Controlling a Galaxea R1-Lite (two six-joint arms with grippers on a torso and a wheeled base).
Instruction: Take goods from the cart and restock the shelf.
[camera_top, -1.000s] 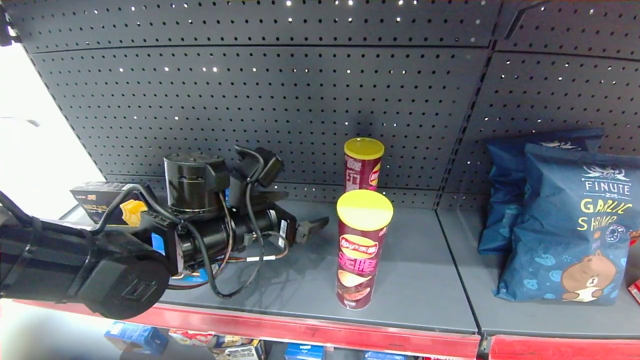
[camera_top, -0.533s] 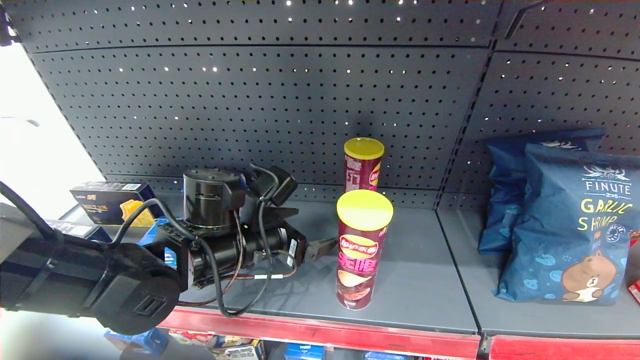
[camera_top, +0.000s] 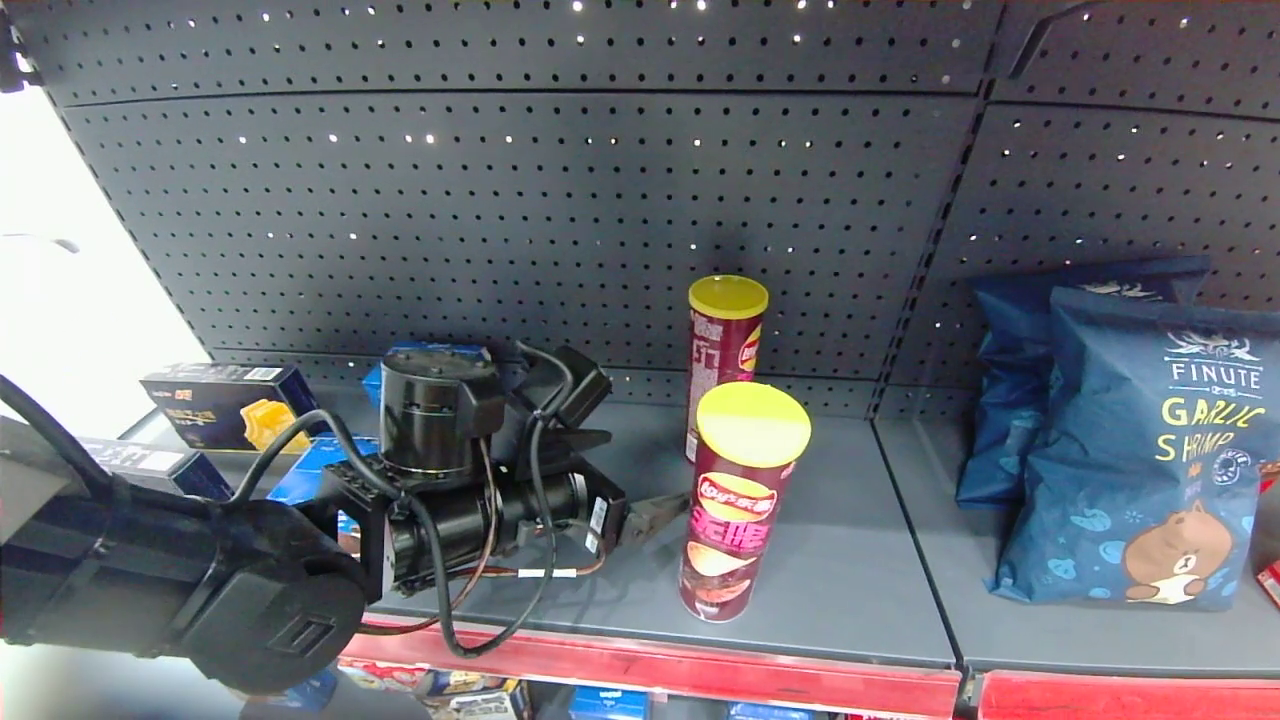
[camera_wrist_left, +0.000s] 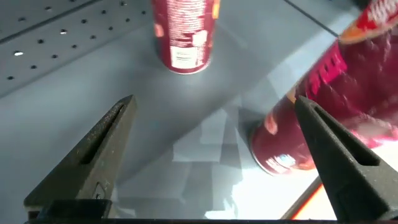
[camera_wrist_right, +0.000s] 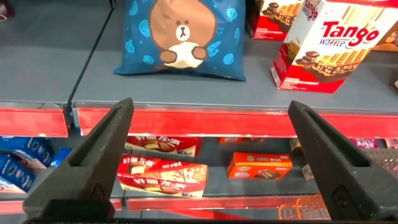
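Note:
Two maroon chip cans with yellow lids stand on the grey shelf (camera_top: 850, 570). The front can (camera_top: 738, 515) leans to the right; the back can (camera_top: 725, 340) stands upright near the pegboard. My left gripper (camera_top: 660, 512) lies low over the shelf, just left of the front can, and one finger touches the can's side. In the left wrist view this gripper (camera_wrist_left: 214, 102) is open, with the front can (camera_wrist_left: 323, 118) against one finger and the back can (camera_wrist_left: 183, 34) farther off. My right gripper (camera_wrist_right: 211, 107) is open and holds nothing, in front of a lower shelf edge.
Blue snack bags (camera_top: 1130, 450) fill the shelf section to the right. Dark and blue boxes (camera_top: 225, 405) lie at the shelf's left end. The right wrist view shows a bear-print bag (camera_wrist_right: 180, 37), a wafer box (camera_wrist_right: 329, 40) and red boxes (camera_wrist_right: 165, 174) below.
My left arm has moved right along the shelf. Its finger has reached the front can, and the can has shifted and tilted to the right.

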